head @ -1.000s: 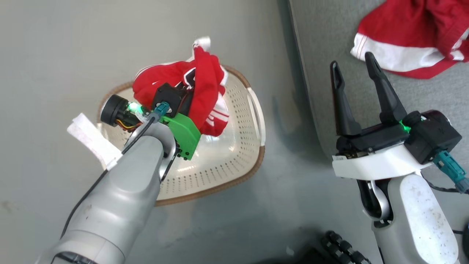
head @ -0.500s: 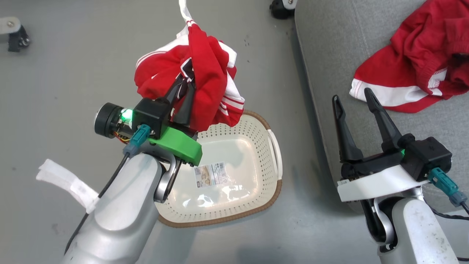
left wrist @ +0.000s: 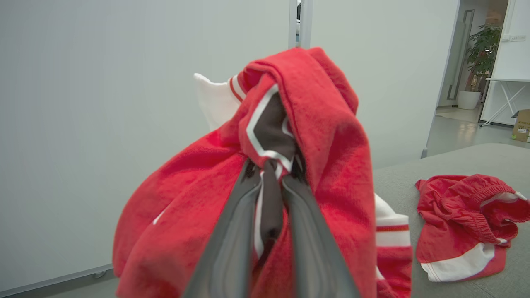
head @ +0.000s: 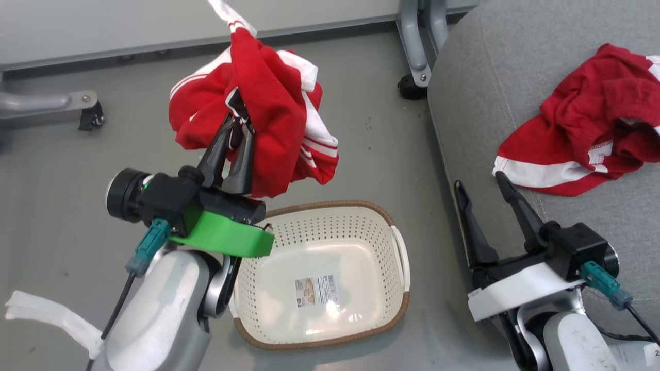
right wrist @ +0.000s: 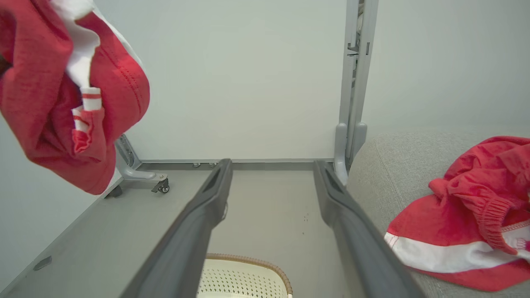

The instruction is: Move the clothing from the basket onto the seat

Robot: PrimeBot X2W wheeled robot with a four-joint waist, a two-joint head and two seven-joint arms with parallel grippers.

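1. The left gripper (head: 237, 128) is clenched on a fold of the jersey (head: 273, 103). The cloth hangs bunched around and below its fingers, clear of the basket (head: 330, 205).
2. The basket sits below that gripper, back toward its wrist, with a label (head: 315, 289) on its bare bottom.
3. The right gripper (head: 478, 180) stands spread wide with nothing in it, over the near edge of the seat (head: 490, 77). The shorts (head: 582, 134) lie on the seat just beyond its tips.
4. To my eye the pinch holds only a thin fold. A quick swing toward the seat could let the slick cloth slide out onto the floor (head: 381, 154).
5. The drooping tail could also snag the right gripper's fingers. If let go early, it could drop short of the seat edge.
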